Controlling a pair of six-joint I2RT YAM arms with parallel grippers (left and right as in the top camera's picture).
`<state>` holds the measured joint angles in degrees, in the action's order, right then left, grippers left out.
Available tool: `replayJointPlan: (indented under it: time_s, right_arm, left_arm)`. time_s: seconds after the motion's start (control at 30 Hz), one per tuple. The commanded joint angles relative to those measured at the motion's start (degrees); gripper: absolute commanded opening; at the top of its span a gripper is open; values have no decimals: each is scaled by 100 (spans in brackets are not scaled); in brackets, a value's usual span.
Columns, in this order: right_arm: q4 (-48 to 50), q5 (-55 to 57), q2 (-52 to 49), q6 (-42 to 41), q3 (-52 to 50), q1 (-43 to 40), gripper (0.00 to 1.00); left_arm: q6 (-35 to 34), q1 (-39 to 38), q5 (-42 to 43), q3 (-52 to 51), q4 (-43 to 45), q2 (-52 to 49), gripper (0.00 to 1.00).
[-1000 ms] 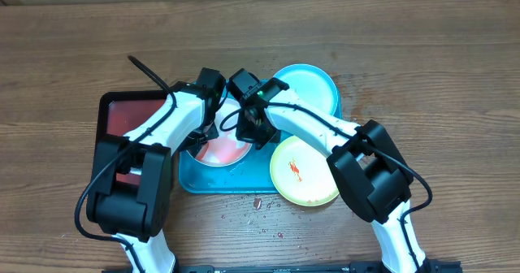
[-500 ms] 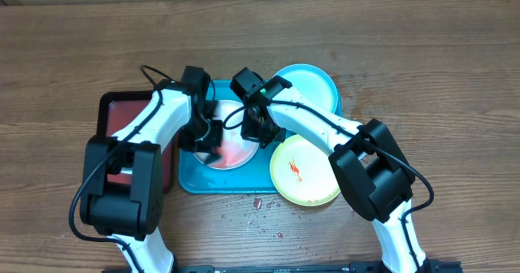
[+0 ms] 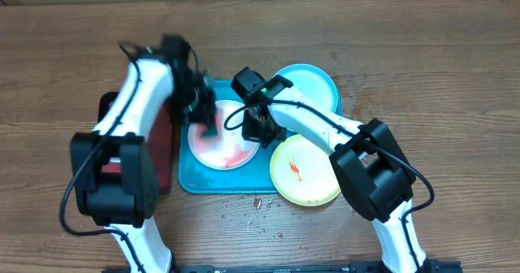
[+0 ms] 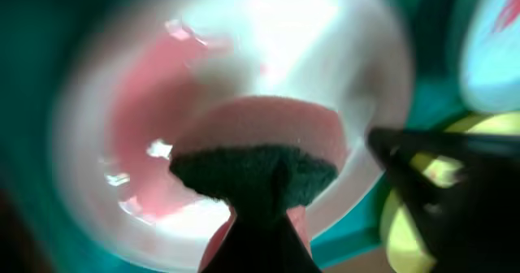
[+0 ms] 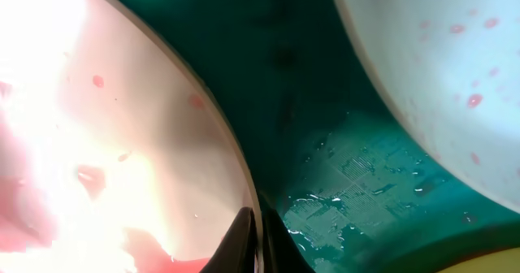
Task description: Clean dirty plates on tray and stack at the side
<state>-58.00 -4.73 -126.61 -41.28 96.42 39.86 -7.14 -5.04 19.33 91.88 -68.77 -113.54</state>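
Teal tray point(image 3: 192, 182) lay flat. White plate point(image 3: 227, 153), wet, smeared pink, sat at its 9 o'clock; blue-rimmed plate point(image 3: 313, 84) at 1 o'clock; green-rimmed plate point(image 3: 307, 175), red-smeared, overhung the rim at 5 o'clock.

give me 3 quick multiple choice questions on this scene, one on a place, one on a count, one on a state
1. Where does the green plate lie?
A in the black tray
B stacked on another plate
C at the right corner of the tray nearest the robot

2. How many plates show?
A two
B three
C four

3. What state is the left gripper in?
A shut on a sponge
B open and empty
C shut on a plate

Answers:
1 C, the overhead view shows the green plate overlapping that corner.
2 B, there is a white plate, a blue plate and the green plate.
3 A, the left wrist view shows the sponge pinched above the white plate.
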Motion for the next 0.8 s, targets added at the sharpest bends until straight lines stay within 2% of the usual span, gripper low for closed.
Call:
replayJointPlan:
  time_s: [0.0, 0.13, 0.27, 0.53, 0.6, 0.77]
  right_arm:
    - [-13, 4, -168, 227, -122, 2, 4]
    - [-28, 72, -39, 726, -37, 2, 4]
    - [-262, 1091, 514, 723, -17, 114, 4]
    - [-695, 3836, 1639, 649, -17, 772, 4]
    - [-839, 4813, 1812, 350, -17, 1088, 4]
    - [-1287, 6295, 1862, -354, -17, 1589, 4]
  left_arm:
    - [-190, 70, -807, 1360, -461, 83, 4]
    - [-190, 70, -1045, 2485, -981, 83, 4]
    - [-188, 70, -1163, 3119, -1338, 83, 4]
    - [-190, 70, -1788, 3195, -1523, 70, 4]
    - [-190, 70, -1832, 3195, -1523, 70, 4]
    - [-192, 96, -1832, 3193, -1537, 70, 4]
